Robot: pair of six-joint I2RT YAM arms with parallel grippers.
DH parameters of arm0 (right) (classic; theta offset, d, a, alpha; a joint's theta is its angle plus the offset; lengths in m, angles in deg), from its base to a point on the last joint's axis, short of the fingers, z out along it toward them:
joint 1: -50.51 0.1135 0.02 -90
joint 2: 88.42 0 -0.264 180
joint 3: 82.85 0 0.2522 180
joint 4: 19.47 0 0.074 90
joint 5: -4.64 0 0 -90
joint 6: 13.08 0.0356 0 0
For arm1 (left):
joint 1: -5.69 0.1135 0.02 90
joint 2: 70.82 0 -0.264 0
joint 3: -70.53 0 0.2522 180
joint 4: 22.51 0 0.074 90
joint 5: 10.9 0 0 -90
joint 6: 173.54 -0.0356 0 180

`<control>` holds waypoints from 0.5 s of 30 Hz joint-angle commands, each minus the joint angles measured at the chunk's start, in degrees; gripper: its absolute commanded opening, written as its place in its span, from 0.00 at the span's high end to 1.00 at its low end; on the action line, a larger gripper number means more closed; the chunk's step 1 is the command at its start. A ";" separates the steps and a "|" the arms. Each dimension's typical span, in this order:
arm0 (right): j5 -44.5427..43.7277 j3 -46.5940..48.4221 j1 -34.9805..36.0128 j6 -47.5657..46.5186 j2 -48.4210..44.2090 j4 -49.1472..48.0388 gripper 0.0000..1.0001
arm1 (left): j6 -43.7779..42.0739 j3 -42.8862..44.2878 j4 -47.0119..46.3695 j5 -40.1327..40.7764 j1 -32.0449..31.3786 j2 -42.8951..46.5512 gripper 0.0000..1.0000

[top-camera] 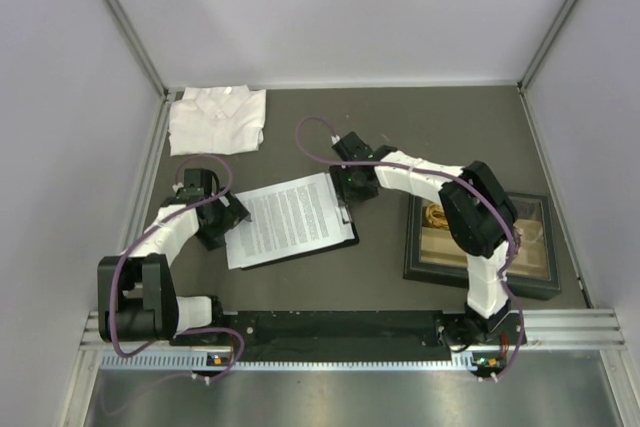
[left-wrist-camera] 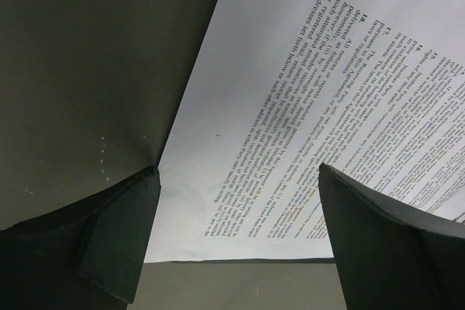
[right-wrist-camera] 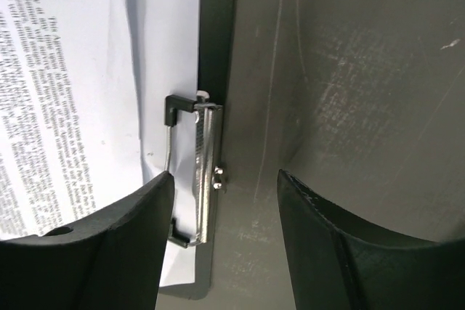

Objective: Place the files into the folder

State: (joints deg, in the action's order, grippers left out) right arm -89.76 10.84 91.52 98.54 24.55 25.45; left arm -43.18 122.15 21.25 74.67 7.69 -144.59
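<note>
The files (top-camera: pixel 290 219), white sheets with dense black text, lie on the black folder (top-camera: pixel 350 232), whose edge shows only along the right and bottom of the sheets. The silver clip (right-wrist-camera: pixel 205 179) sits over the paper's right edge. My left gripper (top-camera: pixel 226 217) is open at the paper's left edge, its fingers (left-wrist-camera: pixel 116 230) astride the sheet's corner (left-wrist-camera: pixel 218 179). My right gripper (top-camera: pixel 352 187) is open just above the clip end of the folder (right-wrist-camera: pixel 218 34), its fingers (right-wrist-camera: pixel 109 237) either side of the clip.
A folded white shirt (top-camera: pixel 217 119) lies at the back left. A dark-framed tray (top-camera: pixel 530 247) of small items sits at the right, partly under the right arm. Grey walls enclose the dark table (top-camera: pixel 440 127).
</note>
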 commanded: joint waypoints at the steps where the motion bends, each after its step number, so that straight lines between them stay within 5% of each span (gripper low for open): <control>1: 3.09 0.15 1.08 1.13 -4.69 -1.10 0.41 | -0.54 0.54 -0.91 -0.32 0.20 -0.31 0.06; 15: -0.78 1.91 2.31 2.19 0.32 -0.13 0.46 | -0.37 1.50 0.85 0.73 0.20 1.53 0.04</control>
State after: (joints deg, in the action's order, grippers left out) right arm -88.12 10.86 92.79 99.88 23.52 25.25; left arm -43.21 122.15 21.58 74.65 7.69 -144.59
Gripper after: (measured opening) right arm 0.558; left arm 0.958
